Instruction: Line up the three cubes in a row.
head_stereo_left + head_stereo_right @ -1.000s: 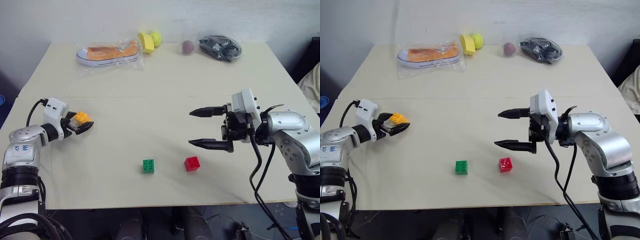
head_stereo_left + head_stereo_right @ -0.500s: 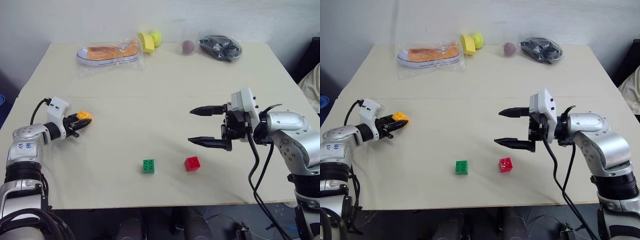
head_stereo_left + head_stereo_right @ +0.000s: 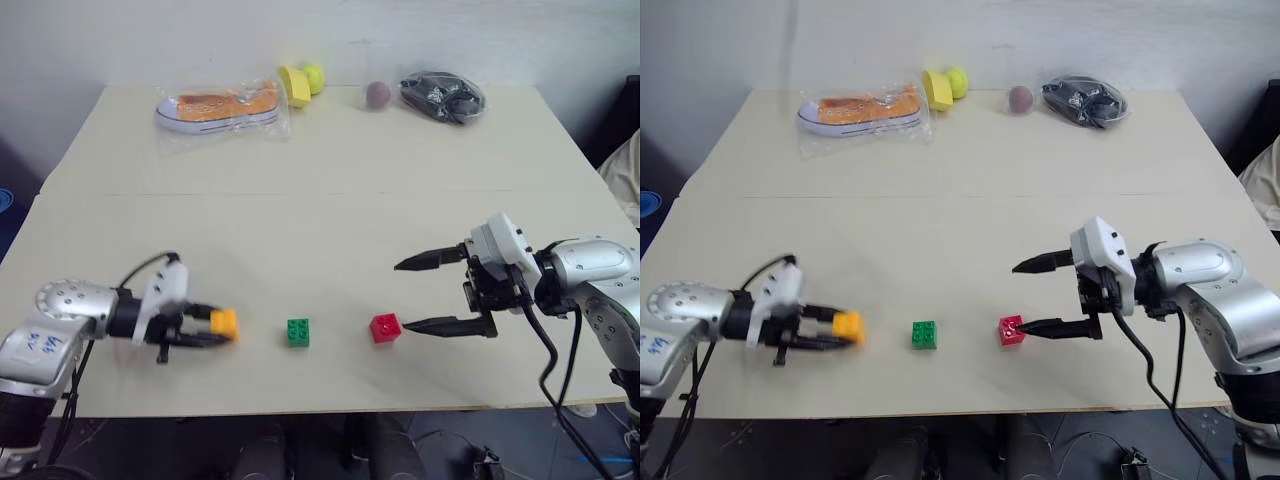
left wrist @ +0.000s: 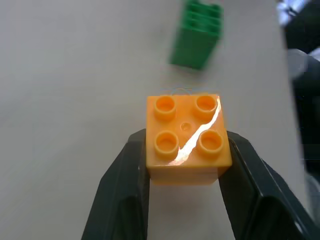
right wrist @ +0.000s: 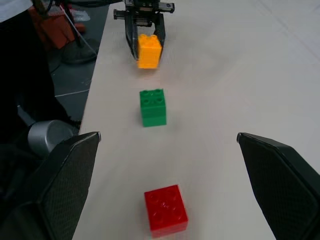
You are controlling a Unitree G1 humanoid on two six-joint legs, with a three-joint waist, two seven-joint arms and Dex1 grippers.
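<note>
A: Left tool (image 3: 222, 327) status?
B: Pinching the orange-yellow cube (image 3: 225, 323), low over the table (image 3: 330, 170), left of the green cube (image 3: 297, 332).
A: Right tool (image 3: 415, 296)?
B: Fingers spread wide, empty, just right of the red cube (image 3: 384, 327). Green sits between the other two.

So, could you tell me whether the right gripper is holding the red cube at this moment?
No, the right gripper stands wide open, and the red cube sits untouched on the table below and to the left of its fingertips.
</note>
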